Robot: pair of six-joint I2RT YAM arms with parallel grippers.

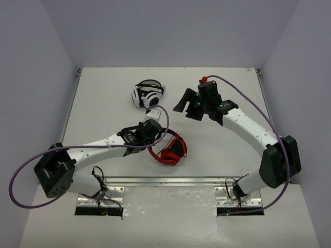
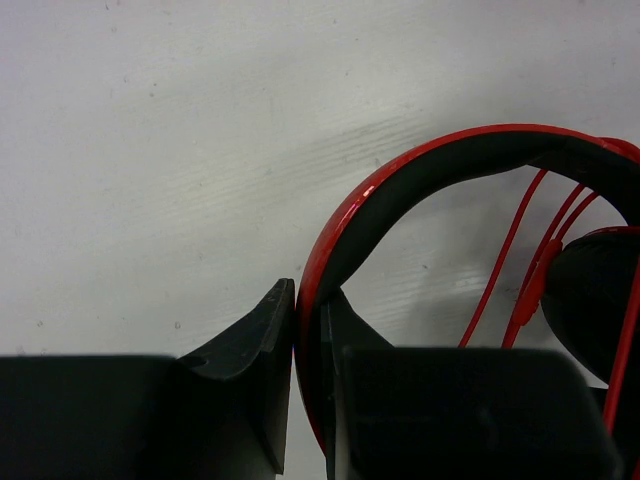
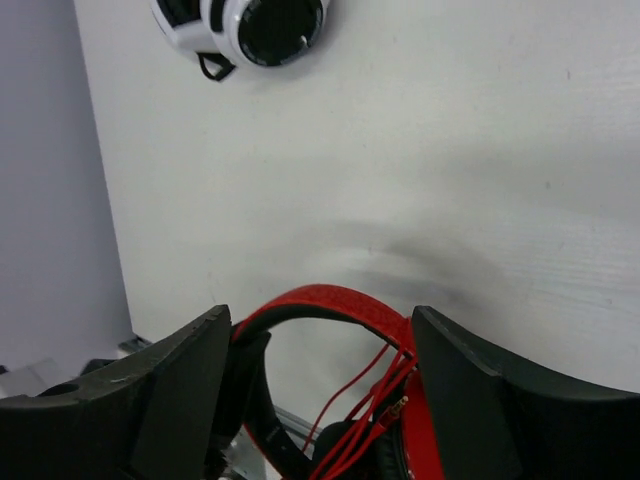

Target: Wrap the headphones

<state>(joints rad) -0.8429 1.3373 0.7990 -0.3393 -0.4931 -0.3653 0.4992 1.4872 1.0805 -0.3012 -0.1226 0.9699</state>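
The red headphones [image 1: 170, 151] are held up over the white table in front of the left arm, with black ear pads [image 2: 590, 290]. Their thin red cable [image 2: 500, 260] runs in several strands across the inside of the headband [image 2: 430, 160]. My left gripper [image 1: 154, 140] is shut on the red headband, one finger on each side of it [image 2: 308, 300]. My right gripper [image 1: 187, 107] is open and empty, raised above the table behind the headphones. In the right wrist view the headband [image 3: 340, 300] and the cable strands [image 3: 365, 405] show between its spread fingers [image 3: 318, 312], farther off.
White-and-black headphones [image 1: 146, 94] lie at the back middle of the table and also show in the right wrist view [image 3: 250, 25]. Grey walls close in the table on the left, back and right. A metal rail [image 1: 170, 181] runs along the near edge.
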